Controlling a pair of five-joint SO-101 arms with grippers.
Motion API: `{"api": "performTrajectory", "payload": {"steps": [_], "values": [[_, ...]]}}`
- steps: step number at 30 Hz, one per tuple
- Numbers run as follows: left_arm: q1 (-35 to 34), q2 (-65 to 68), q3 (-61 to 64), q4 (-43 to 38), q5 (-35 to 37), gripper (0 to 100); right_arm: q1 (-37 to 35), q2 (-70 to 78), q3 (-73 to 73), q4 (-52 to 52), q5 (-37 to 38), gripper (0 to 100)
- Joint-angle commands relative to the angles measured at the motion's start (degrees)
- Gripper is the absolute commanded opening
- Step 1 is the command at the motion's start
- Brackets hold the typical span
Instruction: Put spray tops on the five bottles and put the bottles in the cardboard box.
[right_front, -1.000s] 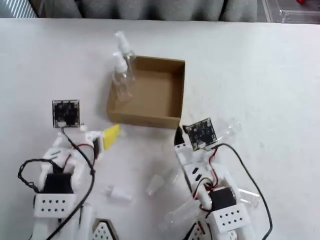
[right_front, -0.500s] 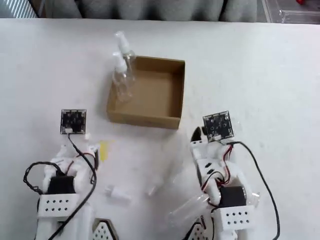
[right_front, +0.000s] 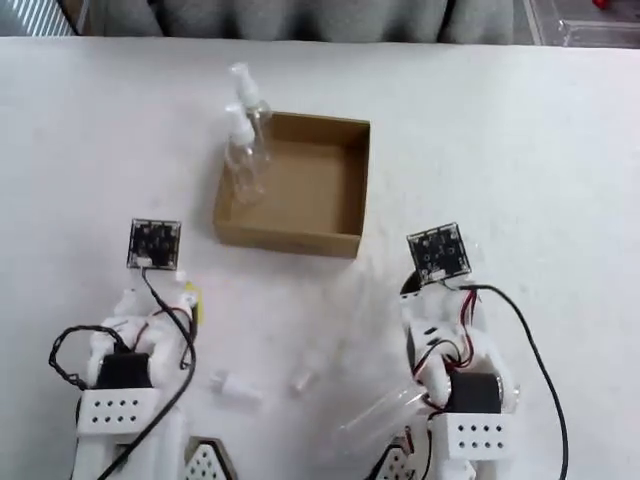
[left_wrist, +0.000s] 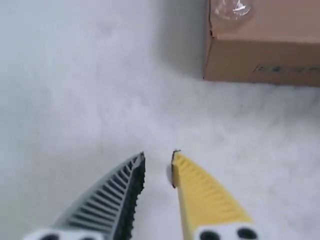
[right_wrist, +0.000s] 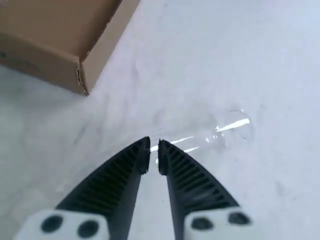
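The cardboard box (right_front: 300, 240) stands open in the middle of the table. Two clear bottles with spray tops (right_front: 243, 160) stand upright at its left wall. A clear bottle without a top (right_wrist: 225, 134) lies on the table just beyond my right gripper (right_wrist: 153, 149), which is shut and empty. My left gripper (left_wrist: 157, 160), one finger grey and one yellow, hovers over bare table short of the box's corner (left_wrist: 260, 60), open by a narrow gap and holding nothing. Two loose spray tops (right_front: 235, 385) (right_front: 303, 378) lie between the arms.
Another clear bottle (right_front: 375, 415) lies beside the right arm's base (right_front: 470, 430), and part of one more shows at that arm's far side (right_front: 508, 395). The left arm (right_front: 120, 370) sits at the near left.
Both arms have drawn back toward the near edge, away from the box. The left gripper's yellow finger has closed most of the way. The right arm has shifted to the right.
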Motion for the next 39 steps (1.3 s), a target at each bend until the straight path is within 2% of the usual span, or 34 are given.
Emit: {"api": "performTrajectory", "payload": {"steps": [1, 12, 17, 21, 26, 30, 39], "values": [[-0.3, -1.2, -0.5, -1.5, -0.4, 9, 0.5, 0.0, -3.2, 3.0, 4.1, 1.7], [-0.4, -1.2, -0.3, -1.5, -0.4, 9, 0.7, 0.0, -4.7, 9.5, 10.3, 1.8], [-0.6, -1.2, -0.2, -1.5, -0.4, 9, 0.7, 1.1, -12.0, 16.9, 11.0, 1.8], [-0.3, -1.2, 0.4, -1.5, -0.4, 9, 0.7, 8.8, -20.1, 25.7, 11.3, 1.8], [-0.3, -1.2, 0.5, -1.5, -0.4, 9, 1.3, 20.5, -28.0, 34.6, 20.7, 1.8], [-0.3, -1.2, 0.6, -1.5, -0.4, 9, 5.6, 25.7, -32.9, 35.0, 26.5, 1.8], [-0.3, -1.2, 0.7, -1.5, -0.4, 9, 13.4, 32.1, -35.8, 34.2, 52.1, 1.8]]}}
